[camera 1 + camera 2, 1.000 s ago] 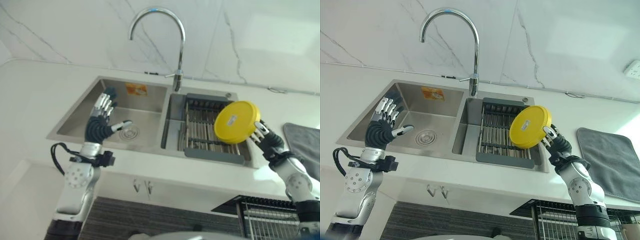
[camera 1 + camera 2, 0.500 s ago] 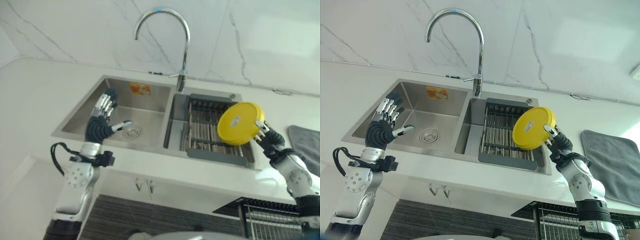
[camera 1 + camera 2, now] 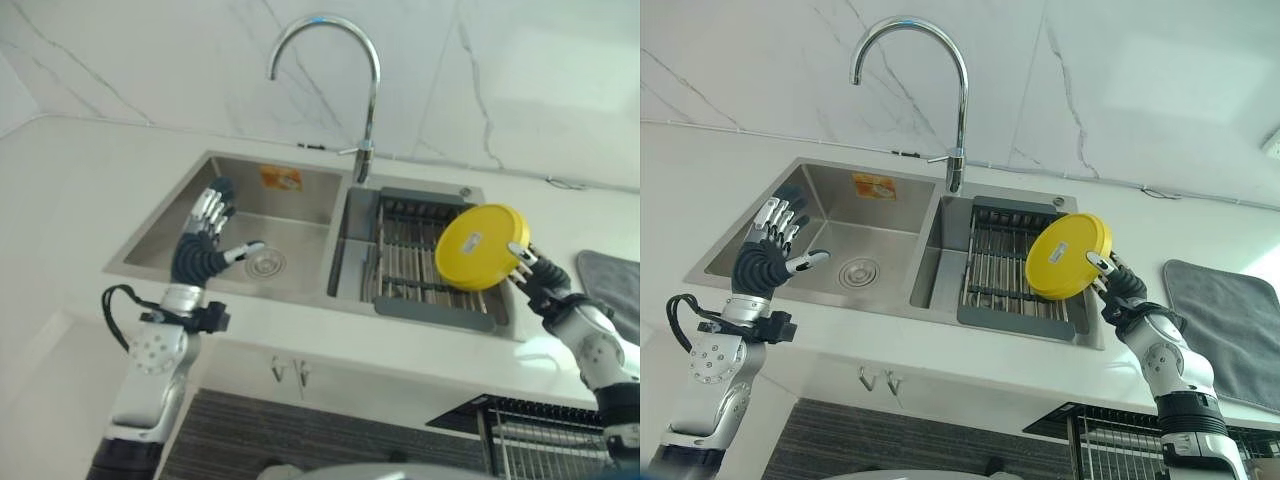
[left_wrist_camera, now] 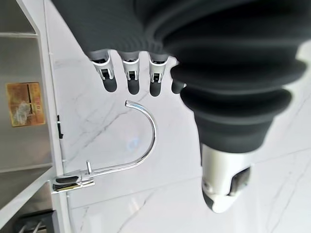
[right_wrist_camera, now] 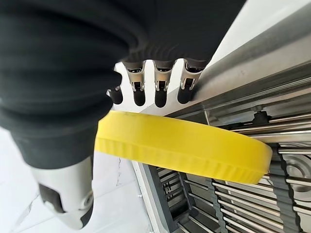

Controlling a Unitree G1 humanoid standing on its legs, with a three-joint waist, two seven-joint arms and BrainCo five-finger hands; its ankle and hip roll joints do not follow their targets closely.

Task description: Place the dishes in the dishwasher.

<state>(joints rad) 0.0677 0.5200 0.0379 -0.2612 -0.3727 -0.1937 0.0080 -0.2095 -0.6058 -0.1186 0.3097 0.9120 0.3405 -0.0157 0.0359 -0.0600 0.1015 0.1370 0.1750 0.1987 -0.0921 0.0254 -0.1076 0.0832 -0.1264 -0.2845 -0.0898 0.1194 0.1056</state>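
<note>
The right hand (image 3: 1118, 292) has its open fingers around the edge of a yellow plate (image 3: 1068, 256) that rests tilted in the drying rack (image 3: 1012, 270) in the sink (image 3: 840, 235). Next, I think, it must carry the plate to the dishwasher basket (image 3: 1120, 440) below the bench (image 3: 970, 355). The left hand (image 3: 768, 258) hovers with relaxed fingers, empty.
</note>
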